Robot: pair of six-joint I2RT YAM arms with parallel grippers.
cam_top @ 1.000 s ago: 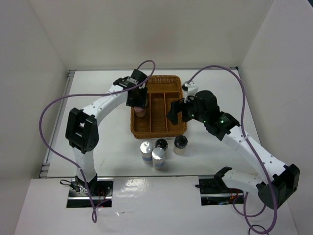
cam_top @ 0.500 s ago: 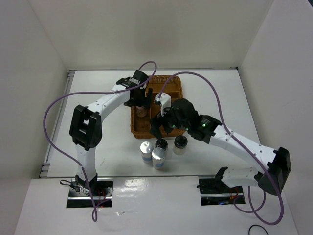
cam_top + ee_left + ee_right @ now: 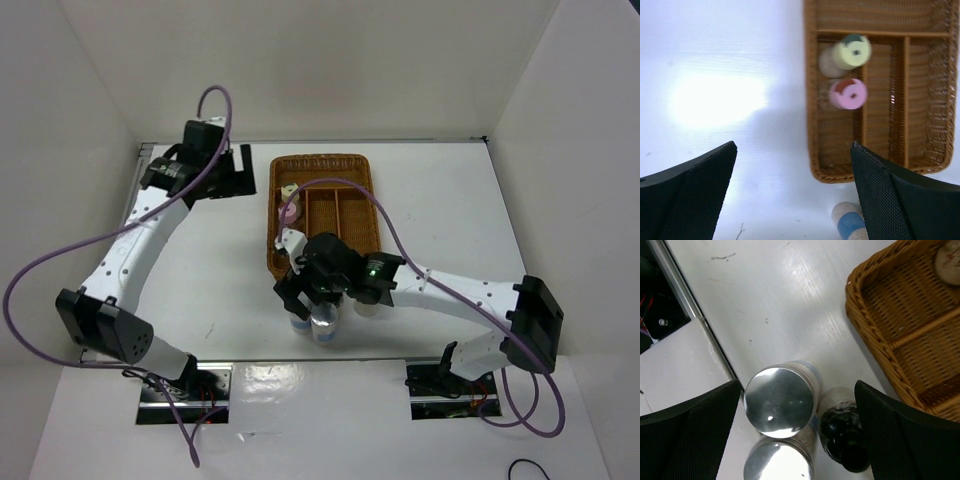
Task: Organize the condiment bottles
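The brown wicker tray (image 3: pixel 345 215) stands mid-table. In its left compartment are a pale yellow-capped bottle (image 3: pixel 852 51) and a pink-capped bottle (image 3: pixel 848 93). My left gripper (image 3: pixel 238 178) is open, high at the far left, well apart from the tray (image 3: pixel 935 100). In front of the tray stand two silver-capped bottles (image 3: pixel 780 401) (image 3: pixel 777 465) and a black-capped bottle (image 3: pixel 842 437). My right gripper (image 3: pixel 797 385) hangs open just above them, with its fingers on either side of the group. In the top view the right gripper (image 3: pixel 305 292) hides most of these bottles.
A blue-labelled bottle (image 3: pixel 850 222) shows on the table near the tray's front corner. A metal rail (image 3: pixel 690 315) runs along the table's near edge, close to the bottles. Purple cables (image 3: pixel 340 185) loop over the tray. White walls enclose the table.
My left gripper opened, left the pink-capped bottle in the tray and drew back up to the far left. My right arm swung from the tray toward the near edge, over the standing bottles.
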